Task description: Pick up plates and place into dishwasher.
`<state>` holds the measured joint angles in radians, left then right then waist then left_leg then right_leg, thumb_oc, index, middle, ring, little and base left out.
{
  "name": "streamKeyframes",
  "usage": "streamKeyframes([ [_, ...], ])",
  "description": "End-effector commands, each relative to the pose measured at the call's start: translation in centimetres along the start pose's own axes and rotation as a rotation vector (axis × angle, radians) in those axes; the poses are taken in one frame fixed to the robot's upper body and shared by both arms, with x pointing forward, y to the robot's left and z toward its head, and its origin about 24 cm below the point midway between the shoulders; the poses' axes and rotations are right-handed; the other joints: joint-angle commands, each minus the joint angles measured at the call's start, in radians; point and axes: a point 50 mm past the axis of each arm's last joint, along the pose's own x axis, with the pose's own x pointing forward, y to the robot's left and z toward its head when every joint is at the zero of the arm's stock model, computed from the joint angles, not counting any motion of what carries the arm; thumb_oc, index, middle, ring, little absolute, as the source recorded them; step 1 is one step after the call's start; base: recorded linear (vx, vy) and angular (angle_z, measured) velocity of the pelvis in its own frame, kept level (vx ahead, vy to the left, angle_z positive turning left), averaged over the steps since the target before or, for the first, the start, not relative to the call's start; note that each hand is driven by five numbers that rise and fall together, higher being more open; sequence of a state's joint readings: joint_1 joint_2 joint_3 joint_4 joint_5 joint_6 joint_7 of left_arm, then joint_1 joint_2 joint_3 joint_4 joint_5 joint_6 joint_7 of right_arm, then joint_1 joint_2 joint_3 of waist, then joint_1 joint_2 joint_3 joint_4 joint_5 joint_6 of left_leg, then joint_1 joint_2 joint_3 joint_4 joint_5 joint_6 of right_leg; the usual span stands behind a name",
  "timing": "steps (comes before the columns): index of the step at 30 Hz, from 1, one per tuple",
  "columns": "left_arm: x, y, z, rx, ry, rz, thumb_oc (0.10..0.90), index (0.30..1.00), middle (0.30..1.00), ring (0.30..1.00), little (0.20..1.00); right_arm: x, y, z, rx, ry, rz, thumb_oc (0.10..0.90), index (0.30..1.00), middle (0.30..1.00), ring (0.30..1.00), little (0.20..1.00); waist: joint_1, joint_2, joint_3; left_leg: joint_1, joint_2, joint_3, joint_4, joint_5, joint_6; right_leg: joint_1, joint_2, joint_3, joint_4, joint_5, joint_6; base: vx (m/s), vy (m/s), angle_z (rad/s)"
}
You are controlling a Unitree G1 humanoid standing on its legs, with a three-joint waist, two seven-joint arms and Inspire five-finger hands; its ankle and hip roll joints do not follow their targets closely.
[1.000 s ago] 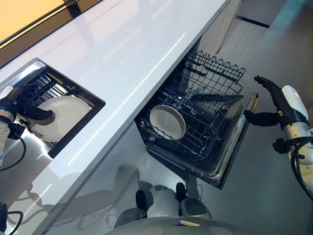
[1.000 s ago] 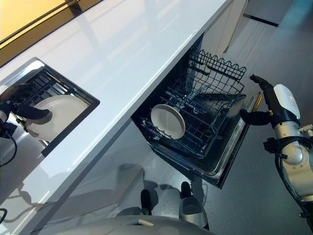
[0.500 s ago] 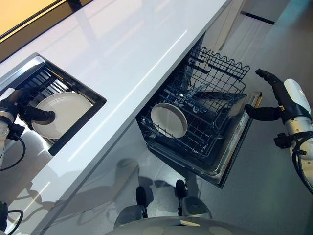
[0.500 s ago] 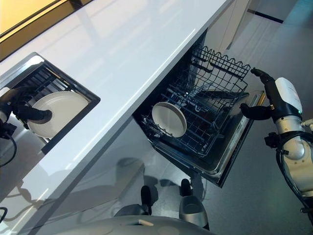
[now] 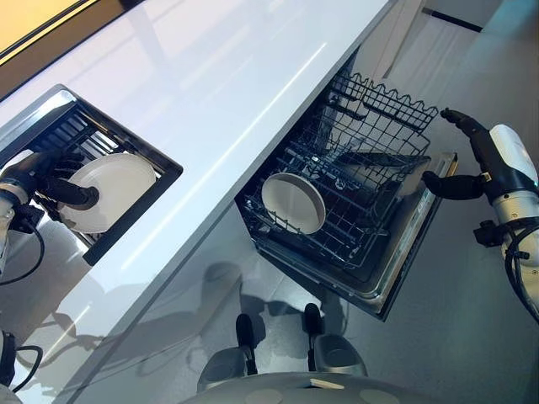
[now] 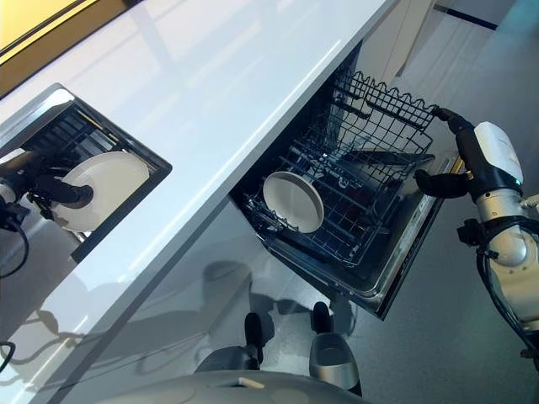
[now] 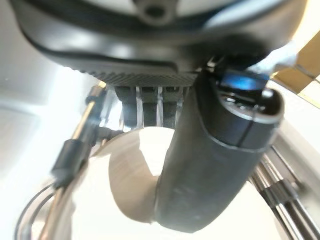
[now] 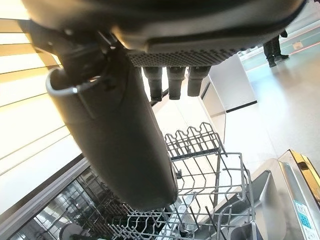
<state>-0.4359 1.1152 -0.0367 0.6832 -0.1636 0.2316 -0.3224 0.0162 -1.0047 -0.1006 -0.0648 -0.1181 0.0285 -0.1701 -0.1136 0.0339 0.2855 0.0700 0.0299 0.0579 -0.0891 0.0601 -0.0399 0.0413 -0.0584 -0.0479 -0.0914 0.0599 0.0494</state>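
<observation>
A white plate (image 5: 118, 181) stands on edge in the sink's dark rack (image 5: 76, 135) at the left. My left hand (image 5: 24, 181) is closing on it: the thumb (image 7: 215, 165) lies across the plate's face (image 7: 125, 195) and the fingers (image 7: 147, 105) reach behind its rim. A second white dish (image 5: 293, 202) leans in the dishwasher's pulled-out lower rack (image 5: 370, 168). My right hand (image 5: 482, 171) hovers to the right of that rack, above the open door (image 5: 417, 252). It is open and holds nothing, thumb (image 8: 120, 130) spread from straight fingers.
A long white counter (image 5: 210, 93) runs between the sink (image 5: 139, 223) and the dishwasher, overhanging the rack's left side. The wire rack's rear tines (image 6: 392, 93) stand tall near my right hand. Grey floor (image 5: 472, 337) lies right of the door. A person's legs (image 8: 275, 47) show far off.
The whole picture has shifted a little as the camera moved. My left hand has moved lower into the sink; my right hand roughly keeps its place relative to the dishwasher.
</observation>
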Motion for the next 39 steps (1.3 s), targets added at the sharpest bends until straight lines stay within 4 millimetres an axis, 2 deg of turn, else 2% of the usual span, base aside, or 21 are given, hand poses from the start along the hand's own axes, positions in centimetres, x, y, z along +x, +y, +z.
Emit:
streamKeyframes([
  [1, -0.7, 3.0, 1.1, -0.012, 0.034, 0.011, 0.435, 0.587, 0.587, 0.587, 0.535, 1.9, -5.1, 4.2, -0.028, -0.204, -0.212, 0.8, 0.9, 0.9, 0.9, 0.9, -0.012, -0.018, -0.065, 0.005, -0.072, 0.029, 0.002, -0.042, 0.035, -0.011, 0.007, -0.023, 0.023, 0.03, 0.079, 0.02, -0.036, -0.01],
  [3, -0.7, 2.9, 1.0, -0.007, 0.051, -0.011, 0.385, 0.545, 0.545, 0.545, 0.485, 1.8, -5.0, 4.1, -0.025, -0.2, -0.218, 0.8, 0.9, 0.9, 0.9, 0.9, -0.011, -0.015, -0.068, 0.006, -0.073, 0.025, 0.002, -0.042, 0.036, -0.009, 0.006, -0.025, 0.023, 0.029, 0.079, 0.02, -0.033, 0.0],
  [5, -0.7, 3.1, 1.0, -0.01, 0.049, -0.012, 0.232, 0.413, 0.413, 0.413, 0.332, 1.8, -5.1, 4.0, -0.023, -0.193, -0.226, 0.8, 0.9, 0.9, 0.9, 0.9, -0.009, -0.012, -0.074, 0.009, -0.075, 0.02, 0.002, -0.043, 0.037, -0.005, 0.007, -0.025, 0.021, 0.029, 0.078, 0.02, -0.035, 0.0],
  [6, -0.7, 3.1, 1.0, -0.026, 0.043, -0.007, 0.116, 0.314, 0.314, 0.314, 0.216, 1.8, -5.1, 4.0, -0.021, -0.191, -0.228, 0.8, 0.9, 0.9, 0.9, 0.9, -0.01, -0.011, -0.077, 0.011, -0.075, 0.019, 0.002, -0.044, 0.037, -0.003, 0.008, -0.024, 0.02, 0.028, 0.077, 0.0, 0.0, 0.0],
  [7, -0.6, 3.1, 1.1, -0.03, 0.042, -0.007, 0.1, 0.3, 0.3, 0.3, 0.2, 1.8, -5.1, 4.0, -0.021, -0.19, -0.229, 0.8, 0.9, 0.9, 0.9, 0.9, -0.01, -0.01, -0.079, 0.012, -0.075, 0.019, 0.002, -0.045, 0.036, -0.002, 0.008, -0.025, 0.019, 0.027, 0.077, 0.0, 0.0, 0.0],
  [17, -1.0, 4.2, 1.7, -0.039, 0.008, 0.071, 0.1, 0.3, 0.3, 0.3, 0.2, 1.6, -4.8, 3.4, 0.0, -0.173, -0.245, 0.8, 0.9, 0.9, 0.9, 0.9, -0.004, -0.005, -0.113, 0.021, -0.075, 0.013, 0.002, -0.048, 0.031, 0.013, 0.012, -0.027, 0.015, 0.019, 0.076, 0.0, -0.037, 0.01],
  [21, -1.2, 5.2, 2.6, -0.058, -0.044, 0.175, 0.1, 0.3, 0.3, 0.3, 0.2, 1.5, -4.5, 3.3, 0.013, -0.174, -0.244, 0.8, 0.9, 0.9, 0.9, 0.9, 0.001, -0.005, -0.123, 0.023, -0.076, 0.006, 0.002, -0.049, 0.03, 0.02, 0.013, -0.028, 0.013, 0.016, 0.075, -0.02, -0.046, 0.03],
  [28, -3.6, 9.1, 5.9, -0.047, -0.244, 0.615, 0.1, 0.3, 0.3, 0.3, 0.2, 1.4, -4.4, 3.4, 0.078, -0.209, -0.242, 0.8, 0.9, 0.9, 0.9, 0.9, 0.006, -0.005, -0.145, 0.031, -0.074, 0.0, 0.002, -0.05, 0.024, 0.031, 0.014, -0.029, 0.012, 0.01, 0.07, -0.02, -0.035, 0.0],
  [33, -5.6, 9.9, 8.9, 0.029, -0.403, 0.8, 0.1, 0.3, 0.3, 0.3, 0.2, 1.1, -3.8, 4.0, 0.207, -0.25, -0.216, 0.8, 0.9, 0.9, 0.9, 0.9, 0.016, -0.008, -0.157, 0.028, -0.075, -0.007, 0.002, -0.041, 0.023, 0.032, 0.015, -0.033, 0.015, 0.012, 0.061, -0.03, -0.034, 0.02],
  [39, -8.5, 10.1, 12.1, 0.217, -0.576, 0.992, 0.1, 0.3, 0.3, 0.3, 0.2, 1.4, -3.3, 4.7, 0.335, -0.285, -0.194, 0.8, 0.9, 0.9, 0.9, 0.9, 0.035, -0.011, -0.175, 0.031, -0.075, -0.021, 0.002, -0.042, 0.018, 0.041, 0.016, -0.045, 0.016, 0.004, 0.053, -0.02, -0.027, 0.03],
])
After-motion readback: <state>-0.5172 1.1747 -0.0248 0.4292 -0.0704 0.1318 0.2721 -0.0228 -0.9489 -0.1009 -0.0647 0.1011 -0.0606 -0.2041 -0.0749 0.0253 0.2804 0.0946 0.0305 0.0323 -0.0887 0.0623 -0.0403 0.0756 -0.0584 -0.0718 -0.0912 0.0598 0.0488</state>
